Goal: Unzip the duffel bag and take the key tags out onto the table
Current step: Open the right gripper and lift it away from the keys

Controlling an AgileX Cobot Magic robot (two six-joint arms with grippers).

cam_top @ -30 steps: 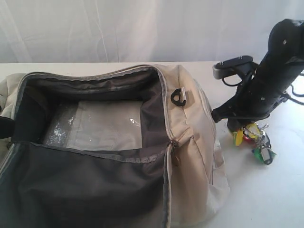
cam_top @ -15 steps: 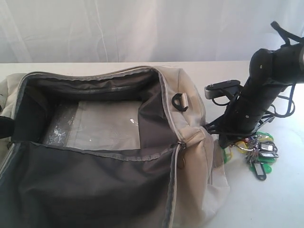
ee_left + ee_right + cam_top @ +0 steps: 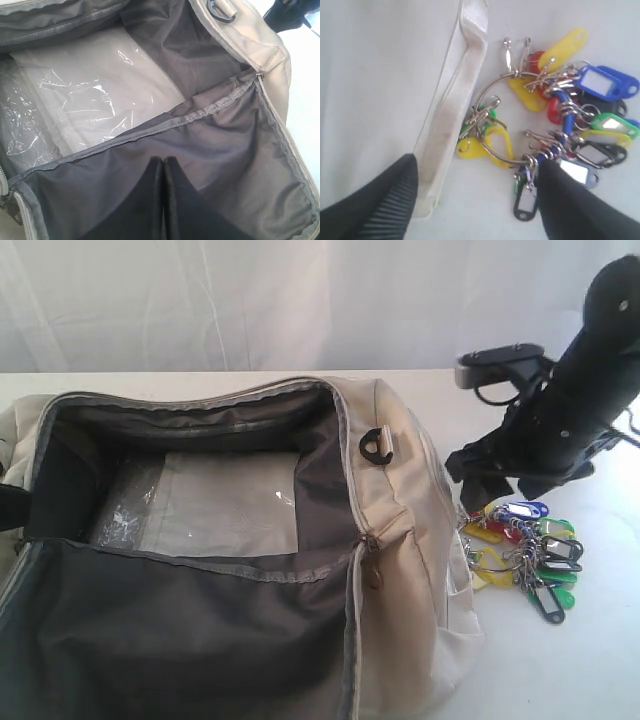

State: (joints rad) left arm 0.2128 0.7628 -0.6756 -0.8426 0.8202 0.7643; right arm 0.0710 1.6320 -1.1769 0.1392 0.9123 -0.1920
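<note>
Duffel bag (image 3: 400,540) unzipped; key tags (image 3: 520,555) lie free on the table (image 3: 580,660) just beside it, under the spread-open right gripper (image 3: 477,165). Left gripper (image 3: 163,162) is closed over the lining. The task appears essentially complete.

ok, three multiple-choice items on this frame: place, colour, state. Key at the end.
1. Where are the key tags? A in the duffel bag; B on the table beside the bag; C hanging from a handle.
2. What colour is the bag's lining? A red; B dark grey; C white.
3. How is the right gripper? A shut on the tags; B shut on a zipper; C open.
Key: B, they lie on the white top by the bag; B, the open flap shows it; C, its fingers stand wide apart, holding nothing.
</note>
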